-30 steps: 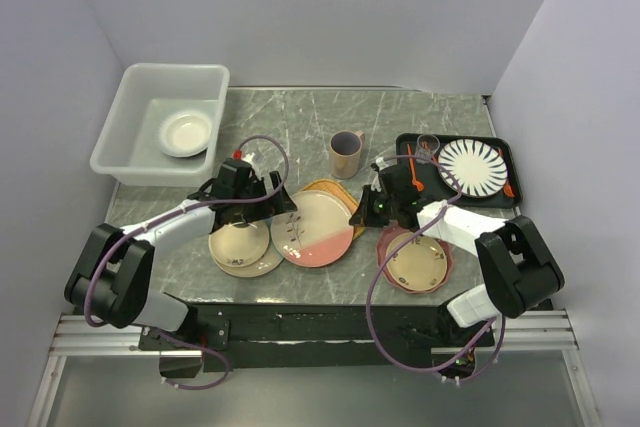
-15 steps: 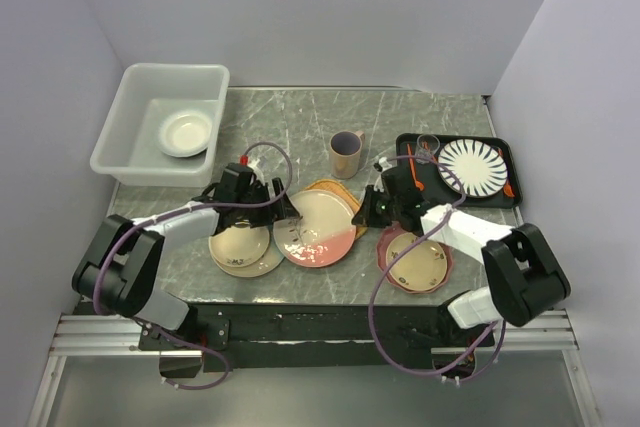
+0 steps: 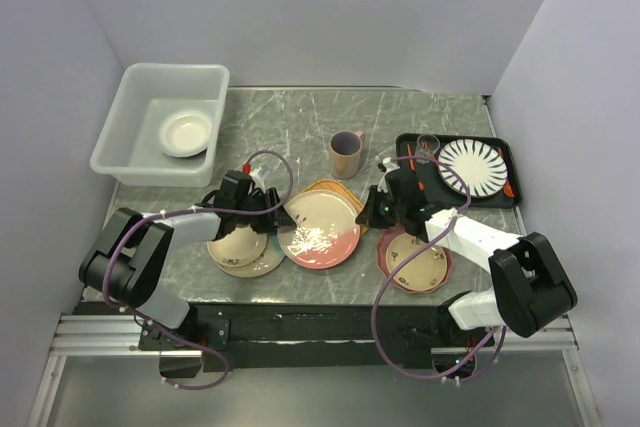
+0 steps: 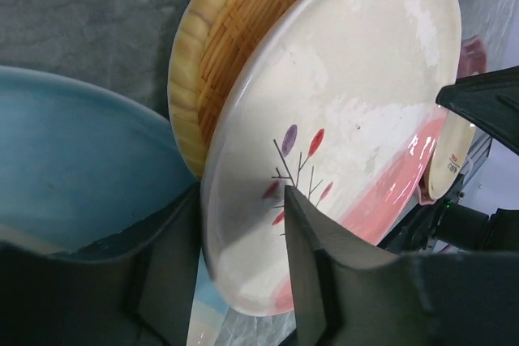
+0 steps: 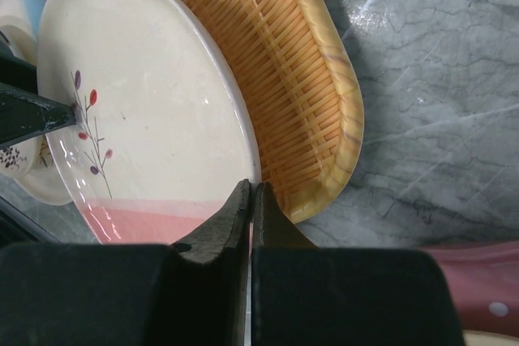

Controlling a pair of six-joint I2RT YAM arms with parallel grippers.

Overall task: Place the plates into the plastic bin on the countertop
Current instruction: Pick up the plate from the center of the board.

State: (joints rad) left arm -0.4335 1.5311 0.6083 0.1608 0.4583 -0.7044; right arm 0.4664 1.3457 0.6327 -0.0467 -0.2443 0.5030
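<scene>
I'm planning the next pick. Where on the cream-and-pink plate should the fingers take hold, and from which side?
Its left rim by the twig motif, from the left, one finger above and one below. The right gripper holds the plate above the woven tray, so that rim likely stands off the countertop; the left gripper straddles it.

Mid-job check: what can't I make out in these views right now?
- Left wrist view: the left end effector straddles the cream-and-pink plate at its rim. Whether it grips yet is unclear at this close angle.
- Right wrist view: the shut right end effector itself hides how deep its hold on the plate's rim is.
- Top view: the left arm covers the stacked small plates, so their count is unknown.
</scene>
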